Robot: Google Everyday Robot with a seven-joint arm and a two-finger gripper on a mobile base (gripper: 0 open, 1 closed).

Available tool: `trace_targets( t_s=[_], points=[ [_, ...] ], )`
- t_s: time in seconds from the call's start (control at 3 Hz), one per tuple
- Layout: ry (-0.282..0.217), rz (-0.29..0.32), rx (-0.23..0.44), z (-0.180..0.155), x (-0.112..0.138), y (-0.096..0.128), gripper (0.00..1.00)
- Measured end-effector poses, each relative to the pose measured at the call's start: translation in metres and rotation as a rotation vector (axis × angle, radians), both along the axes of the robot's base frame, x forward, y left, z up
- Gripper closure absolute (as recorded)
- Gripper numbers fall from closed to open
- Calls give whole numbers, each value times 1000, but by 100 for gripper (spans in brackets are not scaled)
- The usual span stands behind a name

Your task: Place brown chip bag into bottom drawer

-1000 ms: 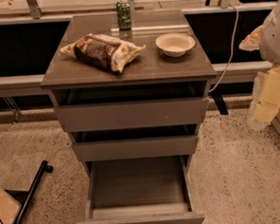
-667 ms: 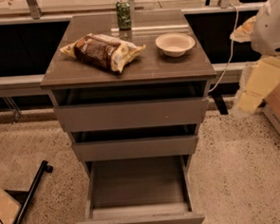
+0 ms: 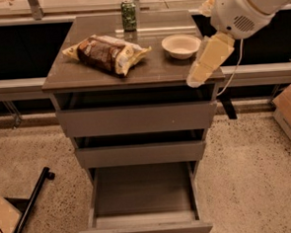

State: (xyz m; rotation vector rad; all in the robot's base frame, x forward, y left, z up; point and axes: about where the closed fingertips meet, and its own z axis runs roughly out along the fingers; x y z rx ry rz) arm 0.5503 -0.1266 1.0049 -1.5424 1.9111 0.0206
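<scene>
On the top of the cabinet (image 3: pixel 153 74), towards its left half, the brown chip bag (image 3: pixel 104 54) is seen lying flat and untouched, with the green can (image 3: pixel 128 15) behind it and the cream bowl (image 3: pixel 181 45) to its right, apart from it. Compared with one second ago, the gripper (image 3: pixel 198 74) has been brought in from the far right side of the view, where it was hanging beside the cabinet. It is now held over the right front corner of the top, just beside the bowl and pointing down and to the left. The white arm (image 3: pixel 247 6) has also been swung in above the right edge. Whether the gripper is spread or pressed together cannot be told from this view, and nothing is seen to be carried by it. The bag, the can and the bowl are found in the same places as before, so only the arm has been moved. The bottom drawer (image 3: pixel 145 232) is already pulled out wide, as it was earlier, and its inside is seen bare, while the top drawer (image 3: pixel 136 120) and the middle drawer (image 3: pixel 140 154) are out only a little. From this it is judged that the approach to the bag has only been started: the gripper must be carried further left, past the bowl, before the bag can be taken and lowered into the open drawer. Care will probably be needed so that the bowl is not pushed on the way.
</scene>
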Motion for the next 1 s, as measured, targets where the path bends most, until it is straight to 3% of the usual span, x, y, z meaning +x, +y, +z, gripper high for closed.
trace_targets(
  t_s=[0.33,0.67,1.0],
  points=[
    [-5,-1,2,0,1,0,0],
    [8,-41,54,-22,6,11,0],
    [25,-106,127,-73,38,46,0]
  ],
)
